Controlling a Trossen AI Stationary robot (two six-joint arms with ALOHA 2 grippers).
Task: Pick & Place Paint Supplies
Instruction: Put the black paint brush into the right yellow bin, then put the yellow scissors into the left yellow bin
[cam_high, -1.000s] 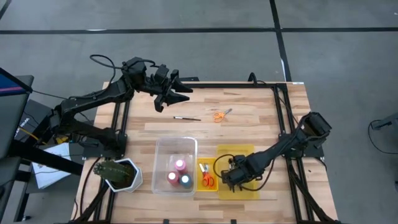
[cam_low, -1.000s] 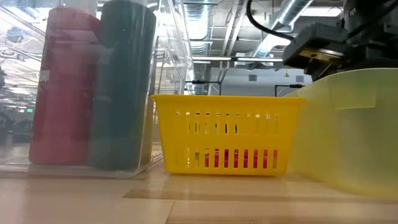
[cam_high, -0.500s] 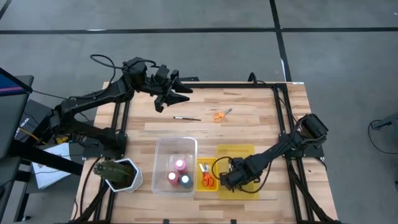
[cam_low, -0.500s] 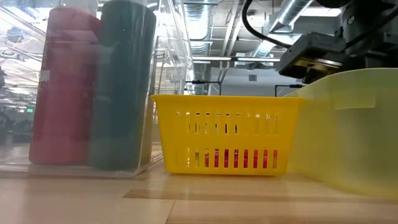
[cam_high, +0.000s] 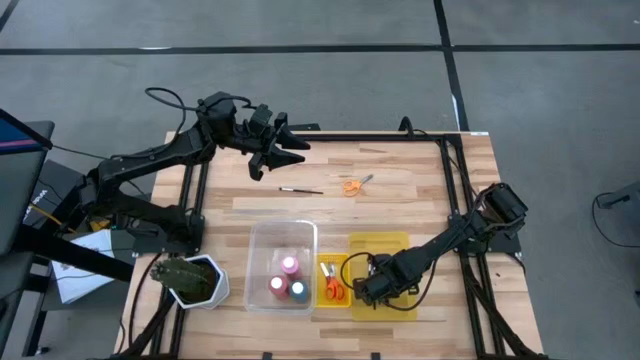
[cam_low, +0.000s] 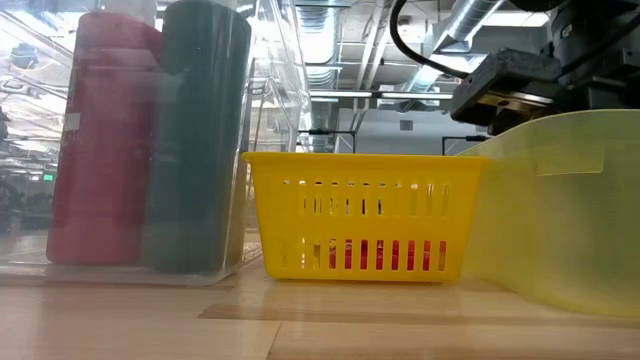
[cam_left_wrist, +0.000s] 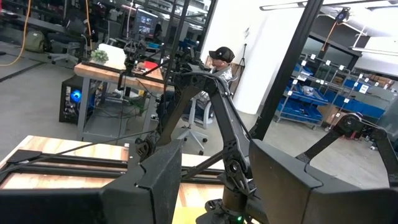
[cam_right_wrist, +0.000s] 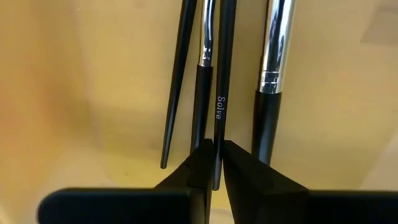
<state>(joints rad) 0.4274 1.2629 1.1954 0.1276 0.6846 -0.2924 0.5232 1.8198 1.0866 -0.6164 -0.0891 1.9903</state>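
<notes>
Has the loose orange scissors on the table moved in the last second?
No. The orange scissors lie in the same spot on the table, beside the paintbrush.

From above I get even, soft overhead light on the tabletop (cam_high: 400, 175), with only faint shadows under the arms. At table height the room's ceiling lamps glare through the clear bin (cam_low: 255, 120) at 10 o'clock, and the near yellow bin (cam_low: 560, 200) at 3 o'clock is blurred. My right wrist picture is warm yellow, brushes (cam_right_wrist: 217, 93) sharp, its edges soft
</notes>
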